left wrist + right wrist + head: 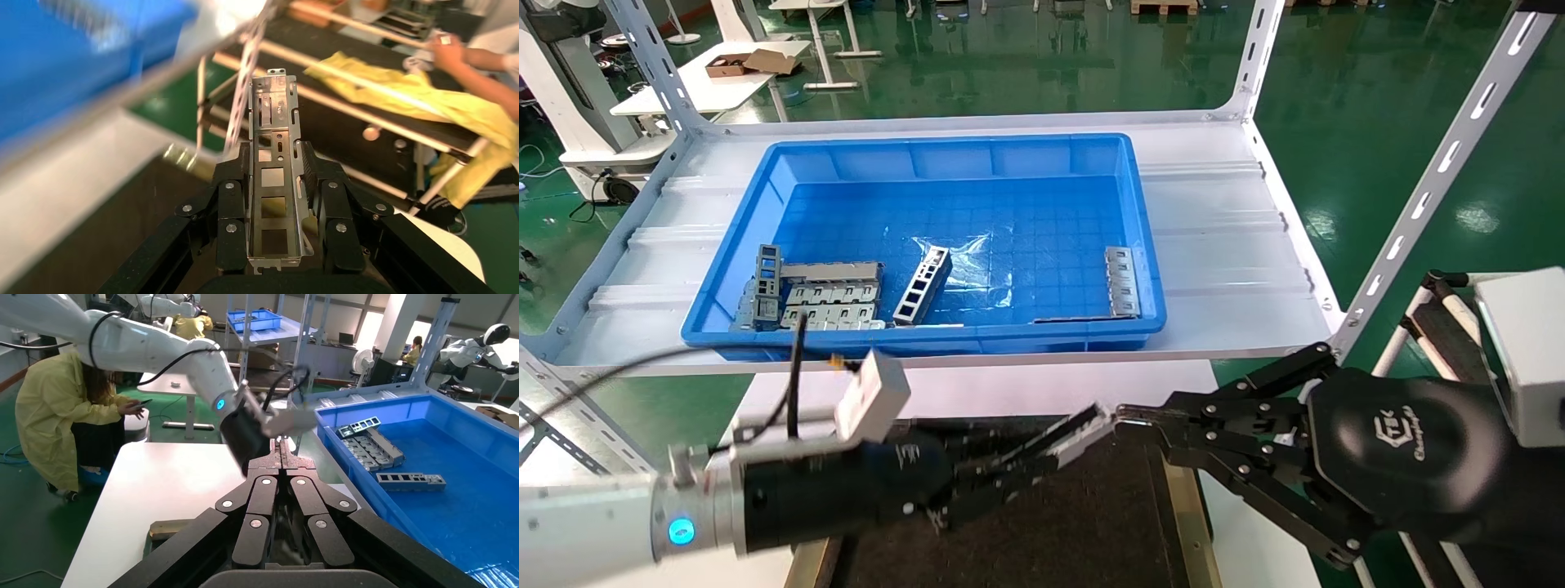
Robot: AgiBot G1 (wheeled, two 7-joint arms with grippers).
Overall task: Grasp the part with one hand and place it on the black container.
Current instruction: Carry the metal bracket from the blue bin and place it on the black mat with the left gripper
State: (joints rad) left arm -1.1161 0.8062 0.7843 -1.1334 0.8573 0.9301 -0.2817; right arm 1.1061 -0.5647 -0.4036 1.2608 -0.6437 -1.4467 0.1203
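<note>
My left gripper [1042, 457] is shut on the part [273, 184], a slim silver sheet-metal channel with square openings. The part lies lengthwise between the black fingers [231, 202] and sticks out past their tips. In the head view the part's end [1093, 425] hangs above the black container [1091, 531], a dark felt tray with a brass strip [1182, 506]. My right gripper [1128, 418] is shut and empty, its tips pointing at the part's end from the right. It also shows shut in the right wrist view [281, 450].
A deep blue bin [944, 147] stands on the white shelf behind the tray. It holds a grey ladder strip [923, 286], flat slotted plates [834, 298] and another metal piece [1122, 282]. White shelf posts [1442, 163] rise on the right. A person in yellow [61, 416] crouches nearby.
</note>
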